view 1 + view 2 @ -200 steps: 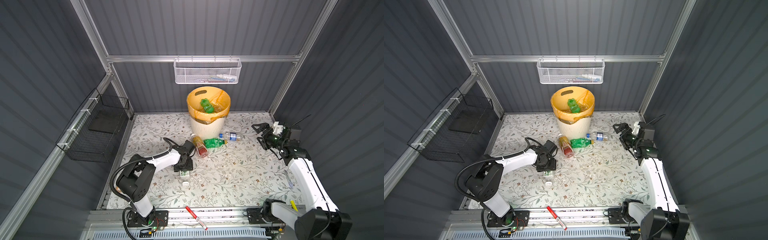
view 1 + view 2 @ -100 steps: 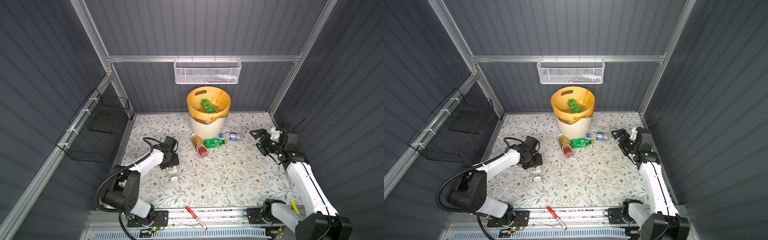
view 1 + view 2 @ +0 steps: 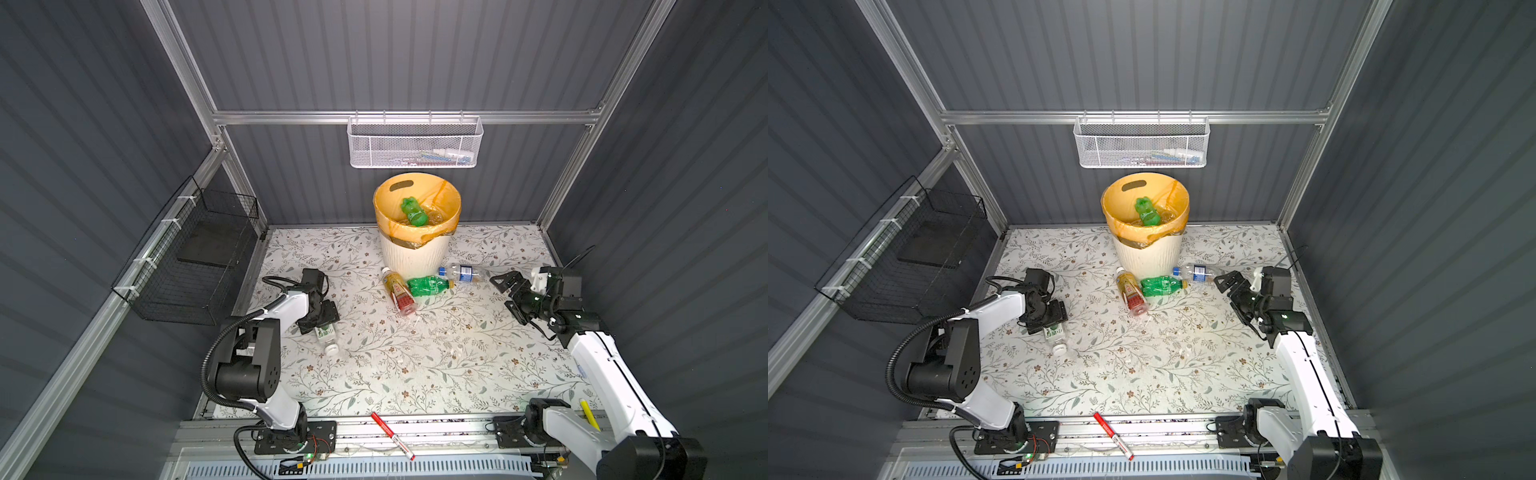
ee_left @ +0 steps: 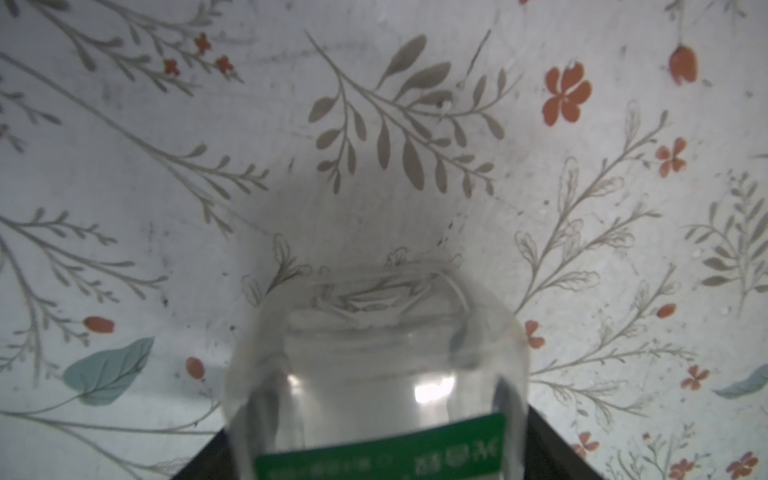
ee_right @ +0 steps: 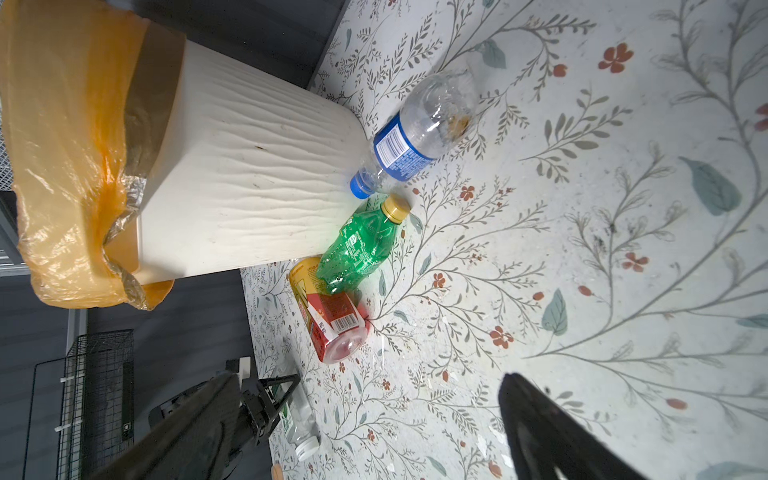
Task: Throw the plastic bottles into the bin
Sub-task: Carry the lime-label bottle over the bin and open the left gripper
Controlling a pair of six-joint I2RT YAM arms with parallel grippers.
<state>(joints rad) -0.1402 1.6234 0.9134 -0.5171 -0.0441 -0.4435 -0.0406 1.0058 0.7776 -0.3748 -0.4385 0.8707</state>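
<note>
Bottle with the green label (image 3: 325, 337) is held between your left fingers (image 4: 552, 453); carry it to the bin (image 3: 413, 257), right fingers (image 5: 540, 415) wide open, empty.

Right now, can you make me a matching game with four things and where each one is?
Things:
1. blue-label bottle
2. red marker pen
3. clear bottle with green label
4. white mesh basket

Places:
A. hanging on the back wall
B. lying on the table beside the bin
C. at the left end effector
D. on the metal rail at the front

Pairs: 1-B, 2-D, 3-C, 4-A.
</note>
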